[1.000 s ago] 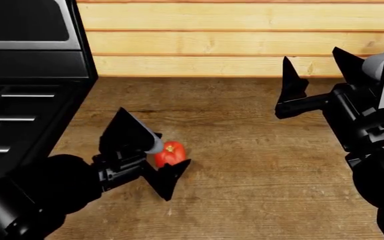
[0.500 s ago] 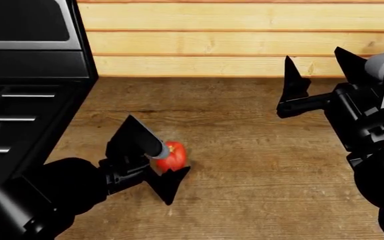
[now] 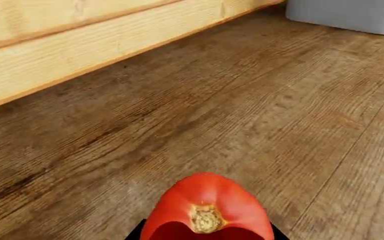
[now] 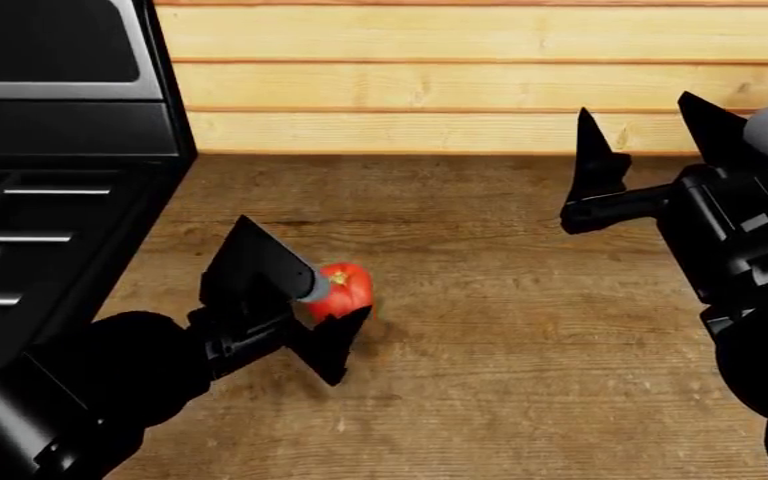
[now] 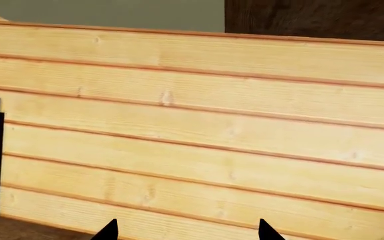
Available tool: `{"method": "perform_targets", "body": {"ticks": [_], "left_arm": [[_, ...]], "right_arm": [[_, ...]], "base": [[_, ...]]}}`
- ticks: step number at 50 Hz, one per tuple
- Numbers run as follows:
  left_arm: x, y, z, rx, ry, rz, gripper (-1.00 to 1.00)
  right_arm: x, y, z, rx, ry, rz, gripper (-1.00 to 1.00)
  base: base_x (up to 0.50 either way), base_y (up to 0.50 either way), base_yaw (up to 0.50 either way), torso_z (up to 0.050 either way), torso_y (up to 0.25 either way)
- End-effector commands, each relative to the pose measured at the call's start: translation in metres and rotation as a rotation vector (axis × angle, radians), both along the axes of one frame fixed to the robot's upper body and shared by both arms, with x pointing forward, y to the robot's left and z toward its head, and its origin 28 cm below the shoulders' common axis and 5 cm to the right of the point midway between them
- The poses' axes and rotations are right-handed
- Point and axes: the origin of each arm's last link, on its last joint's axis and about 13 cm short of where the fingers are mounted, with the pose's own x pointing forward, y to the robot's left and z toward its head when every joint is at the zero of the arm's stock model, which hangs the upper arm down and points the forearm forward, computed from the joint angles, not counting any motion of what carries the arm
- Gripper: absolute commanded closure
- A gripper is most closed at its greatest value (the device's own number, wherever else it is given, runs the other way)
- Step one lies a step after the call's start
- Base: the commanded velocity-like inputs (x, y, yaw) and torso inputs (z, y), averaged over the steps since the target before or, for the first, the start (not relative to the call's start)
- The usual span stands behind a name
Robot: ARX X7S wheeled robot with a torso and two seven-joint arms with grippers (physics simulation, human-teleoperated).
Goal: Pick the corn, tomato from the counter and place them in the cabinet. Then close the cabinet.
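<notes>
Tomato first: the small round bright-red tomato (image 4: 343,290) sits between the two black pointed fingers of the left gripper (image 4: 307,312), down on the broad brown wooden counter (image 4: 518,330). The fingers are closed around it, one on each side. From the middle of the head view, the tomato lies toward 8 o'clock.

At 3 o'clock the right gripper (image 4: 658,140) hangs above the counter with its two black fingers spread apart and nothing between them.

At 9 o'clock is the black stove top (image 4: 24,230). At 12 o'clock is the pale wooden plank wall (image 4: 438,80).

The left wrist view shows the tomato (image 3: 205,210) up close, with its tiny tan stem spot. It also shows a light grey box shape (image 3: 349,15) far across the counter, which the head view shows only in part. What is inside it cannot be seen.

The right wrist view shows mostly the plank wall (image 5: 199,140) and two black fingertips (image 5: 108,231).
</notes>
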Motion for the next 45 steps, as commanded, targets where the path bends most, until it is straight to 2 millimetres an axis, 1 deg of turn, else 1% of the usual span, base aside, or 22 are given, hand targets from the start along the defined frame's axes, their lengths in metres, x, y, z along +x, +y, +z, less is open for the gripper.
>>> {"method": "perform_targets", "body": {"ticks": [1, 6, 11, 18, 30, 34, 45], "left_arm": [[-0.011, 0.004, 0.027, -0.115, -0.15, 0.073, 1.0], [-0.023, 0.009, 0.048, -0.186, -0.253, 0.128, 1.0], [-0.04, 0.011, 0.069, -0.217, -0.356, 0.122, 1.0], [-0.062, 0.011, 0.099, -0.254, -0.508, 0.08, 1.0], [-0.094, 0.008, 0.143, -0.279, -0.647, 0.01, 1.0], [-0.099, 0.006, 0.153, -0.265, -0.678, -0.003, 1.0], [-0.104, 0.003, 0.175, -0.211, -0.751, -0.02, 1.0]], "right_arm": [[-0.003, 0.0, -0.009, -0.018, 0.04, 0.002, -1.0], [-0.005, -0.002, -0.01, -0.01, 0.038, -0.003, -1.0], [-0.006, -0.003, -0.01, -0.005, 0.036, -0.005, -1.0], [-0.007, -0.003, -0.009, 0.002, 0.034, -0.009, -1.0], [-0.008, -0.004, -0.011, 0.002, 0.033, -0.012, -1.0], [-0.009, -0.004, -0.011, 0.003, 0.033, -0.012, -1.0], [-0.008, -0.001, -0.013, 0.006, 0.031, -0.007, -1.0]], "base": [[0.0, 0.0, 0.0, 0.0, 0.0], [0.0, -0.01, 0.0, 0.0, -0.004], [0.0, -0.01, 0.0, 0.0, -0.006], [0.0, -0.01, 0.0, 0.0, -0.005], [0.0, -0.01, 0.0, 0.0, -0.007], [0.0, -0.01, -0.01, 0.0, -0.005], [0.0, -0.01, -0.01, 0.0, -0.009]]}}
